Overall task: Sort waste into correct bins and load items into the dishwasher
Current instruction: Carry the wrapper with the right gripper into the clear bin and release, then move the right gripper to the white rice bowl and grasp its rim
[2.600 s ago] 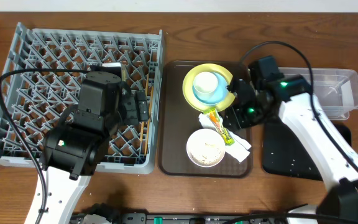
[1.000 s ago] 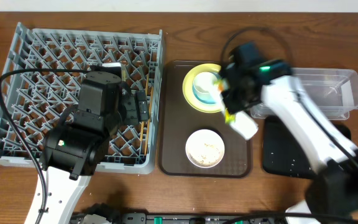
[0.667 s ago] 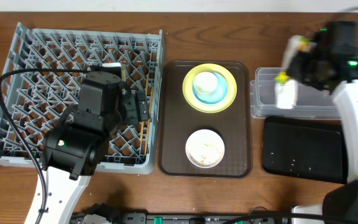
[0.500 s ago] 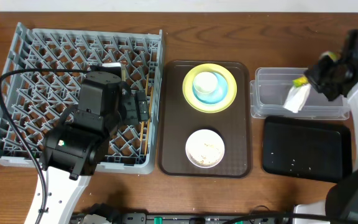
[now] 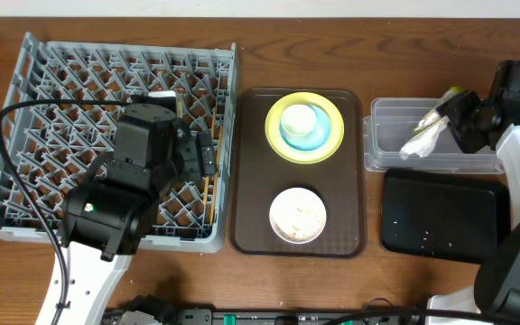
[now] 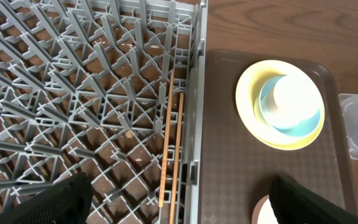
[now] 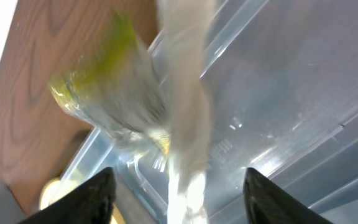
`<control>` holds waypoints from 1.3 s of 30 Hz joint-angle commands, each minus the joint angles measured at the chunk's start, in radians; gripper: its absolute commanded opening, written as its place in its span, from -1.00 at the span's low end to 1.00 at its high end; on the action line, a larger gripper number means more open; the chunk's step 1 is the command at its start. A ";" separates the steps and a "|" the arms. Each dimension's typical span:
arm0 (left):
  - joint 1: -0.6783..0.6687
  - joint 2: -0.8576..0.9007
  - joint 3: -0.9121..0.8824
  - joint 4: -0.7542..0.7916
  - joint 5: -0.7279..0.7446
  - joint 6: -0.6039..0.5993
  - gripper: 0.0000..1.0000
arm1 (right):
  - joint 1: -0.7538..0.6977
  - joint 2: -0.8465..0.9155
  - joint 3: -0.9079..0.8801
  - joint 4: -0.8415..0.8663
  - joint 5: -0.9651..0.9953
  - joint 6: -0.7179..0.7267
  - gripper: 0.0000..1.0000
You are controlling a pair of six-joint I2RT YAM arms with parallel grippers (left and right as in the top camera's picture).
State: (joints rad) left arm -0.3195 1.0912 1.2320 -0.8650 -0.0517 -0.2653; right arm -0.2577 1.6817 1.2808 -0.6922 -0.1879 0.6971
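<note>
My right gripper [image 5: 463, 122] hovers over the clear tub [image 5: 386, 153], its jaws wide apart [image 7: 178, 199]. The white napkin [image 5: 421, 143] [image 7: 185, 124] and the green-and-orange wrapper [image 5: 447, 97] [image 7: 107, 74] hang blurred between the fingers, above the tub's floor [image 7: 303, 112]. My left gripper [image 5: 201, 155] [image 6: 179, 193] is open over the grey dish rack [image 5: 61, 90], above the chopsticks [image 6: 169, 143] lying by the rack's right wall. The yellow-green plate [image 5: 335, 116] holds the blue bowl [image 5: 307, 135] with the white cup [image 5: 298, 117] in it. The white bowl [image 5: 298, 215] holds pale scraps.
The plate and white bowl sit on the dark brown serving tray [image 5: 251, 162] between the rack and the bins. The shallow black tray [image 5: 441, 221] lies in front of the clear tub. Cables loop over the rack's left side and behind the right arm.
My right arm lifted the napkin and wrapper off the brown tray and carried them right to above the clear tub. Its jaws now stand apart. The left arm has not moved.
</note>
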 commanded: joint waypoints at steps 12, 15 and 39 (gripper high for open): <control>0.004 0.001 0.018 -0.002 -0.002 -0.002 0.87 | 0.105 -0.186 0.114 -0.114 0.084 -0.283 -0.29; 0.004 0.001 0.018 -0.002 -0.002 -0.002 0.88 | 0.107 -0.161 0.110 -0.108 0.207 -0.249 -0.98; 0.004 0.001 0.018 -0.002 -0.002 -0.002 0.87 | 0.124 -0.122 0.107 -0.099 0.062 -0.386 -0.46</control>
State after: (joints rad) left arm -0.3195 1.0912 1.2320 -0.8650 -0.0521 -0.2653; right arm -0.1574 1.7035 1.3785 -0.7921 0.0166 0.4351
